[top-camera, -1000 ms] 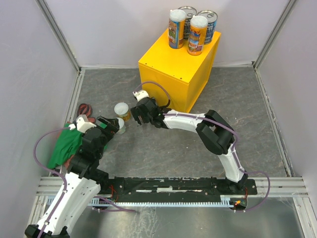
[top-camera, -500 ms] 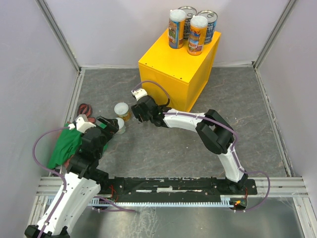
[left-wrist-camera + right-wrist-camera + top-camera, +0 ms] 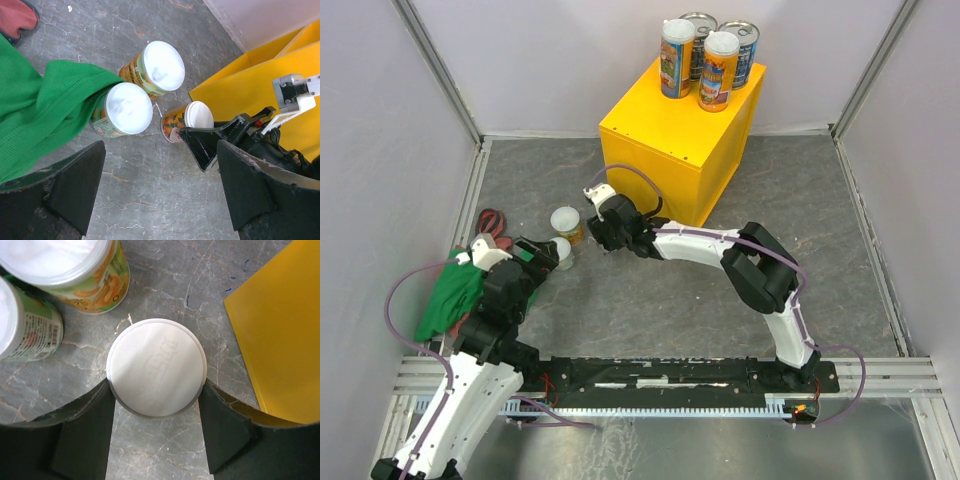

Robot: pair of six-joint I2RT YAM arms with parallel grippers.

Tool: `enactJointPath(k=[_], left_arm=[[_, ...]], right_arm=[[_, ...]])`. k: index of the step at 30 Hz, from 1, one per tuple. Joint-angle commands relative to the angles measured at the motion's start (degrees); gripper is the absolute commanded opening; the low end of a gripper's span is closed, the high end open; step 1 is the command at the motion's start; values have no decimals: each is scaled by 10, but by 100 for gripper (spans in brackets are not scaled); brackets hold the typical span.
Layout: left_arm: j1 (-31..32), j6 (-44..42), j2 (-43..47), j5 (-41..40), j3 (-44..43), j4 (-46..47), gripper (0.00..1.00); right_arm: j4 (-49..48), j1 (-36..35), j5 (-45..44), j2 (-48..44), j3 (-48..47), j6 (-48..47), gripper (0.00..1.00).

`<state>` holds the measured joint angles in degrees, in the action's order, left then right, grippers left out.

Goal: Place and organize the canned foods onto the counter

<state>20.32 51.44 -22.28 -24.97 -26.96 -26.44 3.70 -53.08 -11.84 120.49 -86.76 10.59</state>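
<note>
Two tall slim cans (image 3: 676, 58) and two blue-labelled cans (image 3: 744, 50) stand on the far corner of the yellow counter (image 3: 670, 140). Three small pale-lidded cans are on the floor left of it. My right gripper (image 3: 156, 385) is shut on the one nearest the counter (image 3: 156, 366), a finger pressed against each side of its lid. The other two (image 3: 160, 65) (image 3: 127, 107) stand just beyond my left gripper (image 3: 159, 165), which hangs open over bare floor. In the top view my right gripper (image 3: 603, 235) hides its can.
A green cloth (image 3: 40, 115) lies against the nearest small can, with a red item (image 3: 492, 220) beyond it by the left wall. The counter's side face (image 3: 280, 330) is close on the right of my right gripper. Grey walls enclose the stone-patterned floor (image 3: 800, 230).
My right gripper has closed from wide open onto the small can and shifted slightly left. The left arm has barely moved.
</note>
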Motion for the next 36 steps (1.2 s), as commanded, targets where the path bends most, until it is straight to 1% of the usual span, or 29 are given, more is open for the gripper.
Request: enactJointPath(k=[1,4,14,19,24,29,33,36], left_arm=[[-3,5,2,-4,4,25,98],[-3,5,1,-3,3,29,98],[-4,-2,-9,-5,1,44,98],[-4,-5,-26,0,-1,58,98],[-4,-2,-35,8,2,69,98],[-5,1,-33,9,6,69,98],[-5,3,-25,9,8,62,98],[-5,7,-16,8,12,58,98]], right_arm=[[-10,-7,9,-50,7,-9,37],[-11,-8,15,-68,24,-11,29],[-1,-40,25,-167,87,-35,25],[9,-66,10,-216,99,-56,24],[29,-79,6,-254,73,-73,24],[65,-87,11,-272,22,-80,23],[105,-91,13,-280,-38,-85,23],[153,-93,11,-279,-95,-86,23]])
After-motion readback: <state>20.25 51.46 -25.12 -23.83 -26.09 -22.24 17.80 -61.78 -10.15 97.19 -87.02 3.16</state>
